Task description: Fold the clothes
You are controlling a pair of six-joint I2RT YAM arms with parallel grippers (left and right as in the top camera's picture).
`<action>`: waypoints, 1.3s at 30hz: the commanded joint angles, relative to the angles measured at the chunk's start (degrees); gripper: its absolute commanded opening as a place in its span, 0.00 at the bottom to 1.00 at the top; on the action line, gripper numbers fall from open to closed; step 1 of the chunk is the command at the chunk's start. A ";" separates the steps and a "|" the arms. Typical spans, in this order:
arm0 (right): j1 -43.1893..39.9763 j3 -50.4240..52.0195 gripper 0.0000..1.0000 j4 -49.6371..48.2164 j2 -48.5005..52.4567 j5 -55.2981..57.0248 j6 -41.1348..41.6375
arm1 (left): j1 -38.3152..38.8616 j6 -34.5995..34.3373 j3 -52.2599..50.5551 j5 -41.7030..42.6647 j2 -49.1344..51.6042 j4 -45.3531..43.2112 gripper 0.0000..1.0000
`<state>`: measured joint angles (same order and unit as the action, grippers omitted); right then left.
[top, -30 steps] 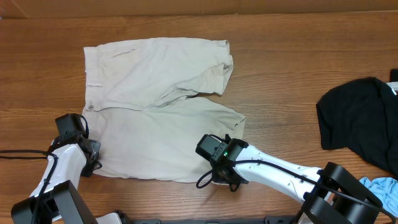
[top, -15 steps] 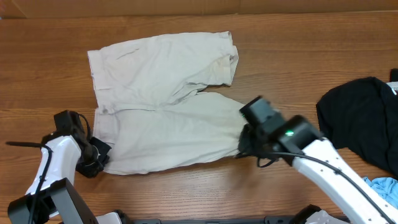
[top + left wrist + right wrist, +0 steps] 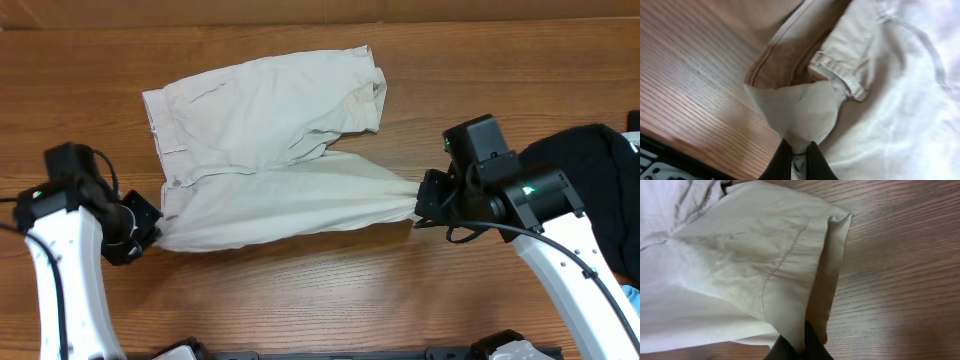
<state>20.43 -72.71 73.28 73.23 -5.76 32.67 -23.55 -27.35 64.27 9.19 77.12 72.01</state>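
Khaki shorts mid-table, far leg flat, near leg raised taut. Left gripper clamped on near waistband corner; right gripper clamped on near leg hem. No fold complete; lengthwise fold onto far leg remains.

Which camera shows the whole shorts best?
The overhead view. It shows the entire khaki shorts, stretched between the left fingers and right fingers. The left wrist view shows only the pinched waistband corner, and the right wrist view only the leg hem.
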 commanded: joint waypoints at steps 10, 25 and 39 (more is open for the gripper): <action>-1.53 -1.70 0.04 8.09 -7.76 -0.44 -3.10 | -0.04 1.81 9.09 0.96 -20.65 7.37 0.04; -1.53 -4.33 0.04 -1.38 -1.49 -2.01 -9.05 | -0.04 -4.42 6.91 -9.03 -26.77 8.46 0.04; -1.55 -5.07 0.04 -30.14 19.50 -0.22 -13.94 | -0.04 -13.20 -5.66 -15.15 -13.44 -16.09 0.04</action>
<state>19.55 -76.14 47.53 92.18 -10.11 20.51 -23.31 -37.63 59.27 -0.32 59.88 60.51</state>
